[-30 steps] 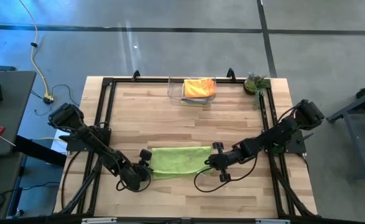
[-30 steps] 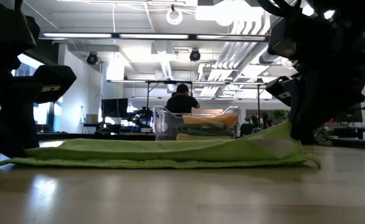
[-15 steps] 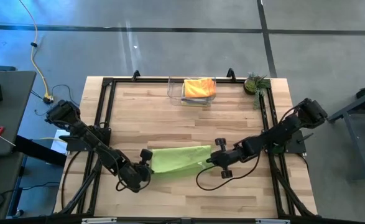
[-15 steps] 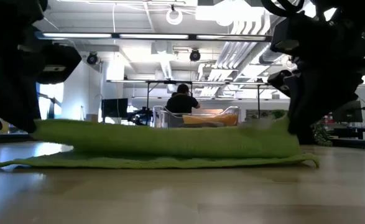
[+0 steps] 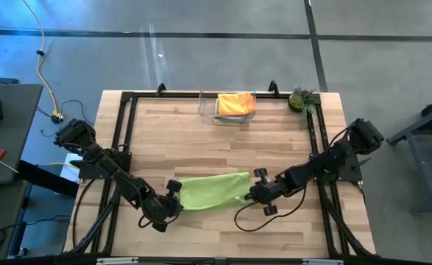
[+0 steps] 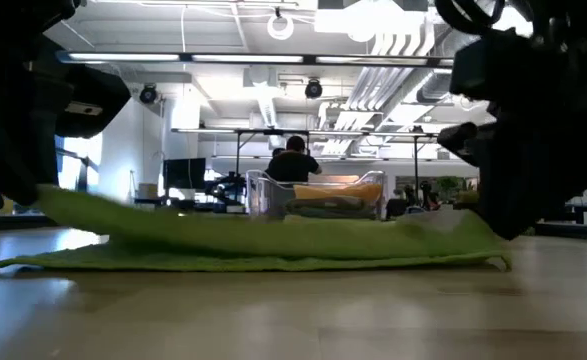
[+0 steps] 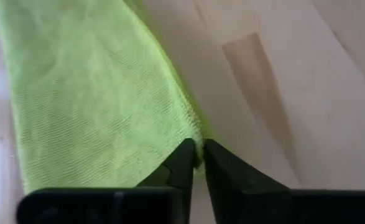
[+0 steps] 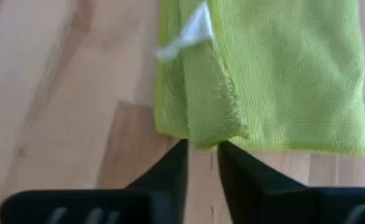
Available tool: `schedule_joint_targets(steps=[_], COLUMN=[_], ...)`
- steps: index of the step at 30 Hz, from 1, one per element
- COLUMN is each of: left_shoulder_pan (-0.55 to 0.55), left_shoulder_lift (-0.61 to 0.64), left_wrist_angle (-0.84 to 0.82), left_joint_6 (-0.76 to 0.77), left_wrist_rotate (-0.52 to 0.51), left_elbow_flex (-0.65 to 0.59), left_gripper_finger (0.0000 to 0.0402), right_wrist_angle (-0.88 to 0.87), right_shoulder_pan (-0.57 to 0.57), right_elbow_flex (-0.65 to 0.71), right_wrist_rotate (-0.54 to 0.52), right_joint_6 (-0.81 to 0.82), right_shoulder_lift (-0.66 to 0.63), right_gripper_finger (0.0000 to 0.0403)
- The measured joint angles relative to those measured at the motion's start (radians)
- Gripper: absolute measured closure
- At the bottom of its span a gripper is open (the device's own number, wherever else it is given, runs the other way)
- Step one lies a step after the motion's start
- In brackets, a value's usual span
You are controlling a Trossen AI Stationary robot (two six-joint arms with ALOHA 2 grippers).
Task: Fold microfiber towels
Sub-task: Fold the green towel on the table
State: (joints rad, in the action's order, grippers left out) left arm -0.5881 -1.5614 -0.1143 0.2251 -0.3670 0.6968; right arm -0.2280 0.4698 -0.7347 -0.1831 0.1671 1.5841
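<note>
Both of my grippers are at the ends of the lime green towel (image 5: 210, 190), which lies as a long strip across the near middle of the desk (image 5: 223, 147). A second ago only its right end was raised. Half a second ago I had the whole near edge lifted and was carrying it over. Now the right end has dropped back onto the layer below, while the left end is still held off the wood.

My left gripper (image 5: 173, 205) is nearly pressed together, pinching the towel's edge at its left end. My right gripper (image 5: 249, 194) has just parted its fingers a little: bare wood shows between them, and the doubled cloth with its white tag (image 8: 191, 31) sits just beyond the tips, so I judge that end let go.

I take this to mean the lengthwise fold is being laid down, right side first. The strip sits slightly askew, so the left end should come down square with the layer beneath before I release it.

One orange towel (image 5: 235, 103) tops the stack in the clear bin (image 5: 208, 112) at the far edge of the desk, well apart from the work.
</note>
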Motion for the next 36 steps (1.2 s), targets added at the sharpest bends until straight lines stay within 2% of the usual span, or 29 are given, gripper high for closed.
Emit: schedule_joint_targets(steps=[7,12,15,17,20,24,25,27,29,36], left_shoulder_pan=[0.021,0.024,0.024,0.024,0.035,0.083,0.103,0.151,0.215,0.395], left_shoulder_lift=[0.014,0.083,0.137,0.178,0.230,0.283,0.290,0.294,0.292,0.241], left_wrist_angle=[-0.001,-0.061,-0.095,-0.086,0.027,0.221,0.264,0.327,0.340,0.329], left_joint_6=[0.078,0.086,0.085,0.079,0.085,0.095,0.091,0.078,0.064,-0.041], left_wrist_rotate=[0.071,0.110,0.119,0.131,0.169,0.213,0.217,0.217,0.224,0.272], left_elbow_flex=[0.000,0.001,-0.001,-0.023,-0.100,-0.231,-0.255,-0.291,-0.307,-0.308], left_gripper_finger=[0.0302,0.0261,0.0256,0.0267,0.0303,0.0366,0.0382,0.0396,0.0393,0.0400], right_wrist_angle=[-0.078,-0.249,-0.285,-0.233,-0.074,0.218,0.301,0.433,0.492,0.472], right_shoulder_pan=[0.003,0.003,0.006,0.017,0.038,0.028,0.019,-0.009,-0.046,-0.158], right_elbow_flex=[-0.090,-0.201,-0.236,-0.218,-0.132,0.007,0.037,0.083,0.107,0.144], right_wrist_rotate=[-0.007,0.002,0.009,-0.019,-0.051,-0.051,-0.053,-0.059,-0.071,-0.050], right_joint_6=[0.034,0.054,0.080,0.090,0.108,0.147,0.147,0.166,0.192,0.262], right_shoulder_lift=[-0.002,-0.002,-0.002,-0.008,-0.014,-0.022,-0.022,-0.021,-0.021,-0.019], right_gripper_finger=[0.0231,0.0208,0.0222,0.0244,0.0296,0.0382,0.0392,0.0389,0.0381,0.0399])
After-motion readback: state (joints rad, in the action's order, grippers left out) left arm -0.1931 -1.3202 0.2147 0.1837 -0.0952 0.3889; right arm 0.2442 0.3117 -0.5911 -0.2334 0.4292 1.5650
